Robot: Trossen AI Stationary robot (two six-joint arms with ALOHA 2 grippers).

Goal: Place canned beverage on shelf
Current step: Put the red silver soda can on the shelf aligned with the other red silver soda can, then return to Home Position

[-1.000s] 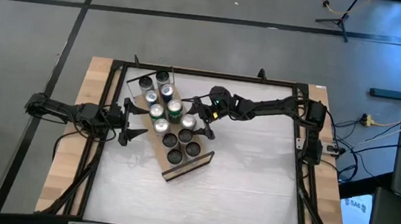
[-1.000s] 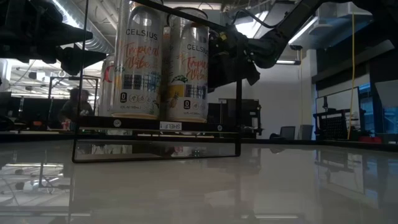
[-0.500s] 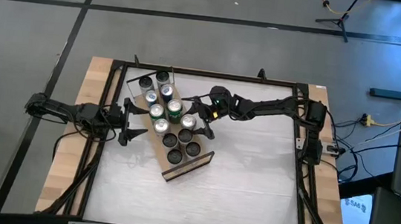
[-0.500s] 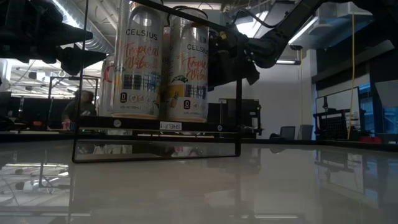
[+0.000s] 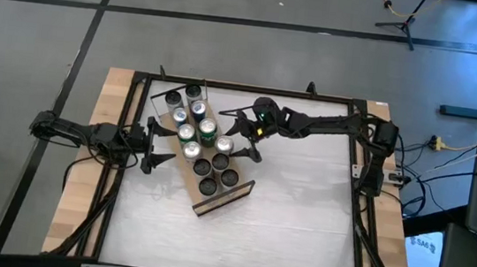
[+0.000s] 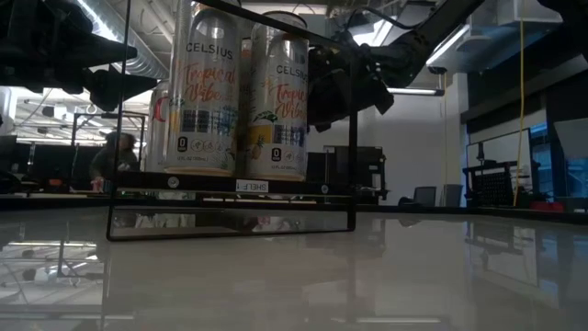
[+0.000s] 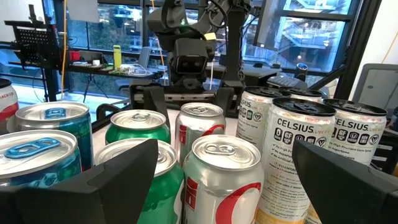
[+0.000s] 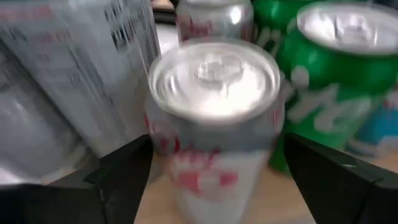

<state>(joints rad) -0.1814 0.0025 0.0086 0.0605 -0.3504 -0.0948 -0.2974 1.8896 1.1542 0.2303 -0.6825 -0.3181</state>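
Note:
The shelf (image 5: 218, 204), a long light-wood board, lies slantwise at the table's left middle with several cans standing on it in two rows. A silver-and-red can (image 5: 224, 144) (image 8: 214, 118) stands upright on its right row. My right gripper (image 5: 240, 136) (image 8: 217, 144) is open just to the right of that can. One finger is on each side of the can and neither touches it. My left gripper (image 5: 159, 142) (image 7: 224, 155) waits open and level at the shelf's left side, facing the cans.
Green cans (image 7: 138, 127) and teal cans (image 7: 53, 118) stand on the shelf next to tall Celsius cans (image 6: 211, 92). Black-topped cans (image 5: 217, 172) fill its near end. A dark metal frame (image 5: 252, 89) borders the table. Bare white tabletop (image 5: 300, 220) lies right of and nearer than the shelf.
My right gripper has drawn back a little from the silver-and-red can, toward the table's far right, and has risen slightly, staying open. The can stands where it was on the shelf.

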